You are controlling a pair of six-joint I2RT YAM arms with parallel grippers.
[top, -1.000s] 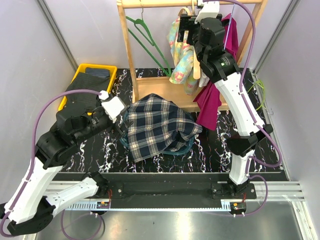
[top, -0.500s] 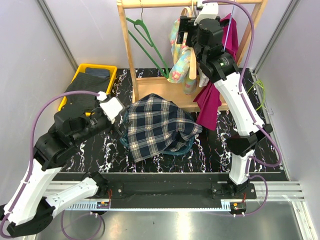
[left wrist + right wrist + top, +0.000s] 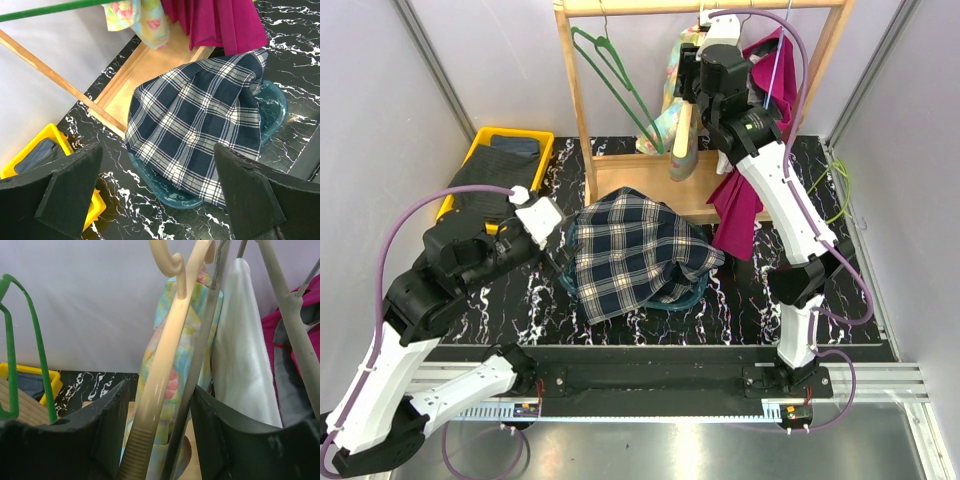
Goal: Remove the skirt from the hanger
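A floral skirt (image 3: 669, 72) hangs on a cream hanger (image 3: 682, 138) at the top of the wooden rack (image 3: 576, 100). My right gripper (image 3: 696, 72) is part open around the cream hanger (image 3: 165, 365), with a thin grey rod beside it between the jaws. The hanger's hook shows free of any rail in the right wrist view. The floral skirt (image 3: 186, 335) hangs behind the hanger. My left gripper (image 3: 556, 243) is open and empty above the table, left of a plaid garment (image 3: 640, 250). In the left wrist view my gripper (image 3: 160, 190) hovers over the teal basin (image 3: 165, 189).
The plaid garment (image 3: 200, 125) drapes over the teal basin (image 3: 696, 296). A green hanger (image 3: 610, 65) and a magenta garment (image 3: 745, 200) hang on the rack. A white garment (image 3: 245, 340) hangs right of my right fingers. A yellow bin (image 3: 485, 160) stands at the back left.
My right gripper has moved down with the cream hanger, which now hangs steeply below it. The floral skirt has bunched higher. My left arm has stayed still.
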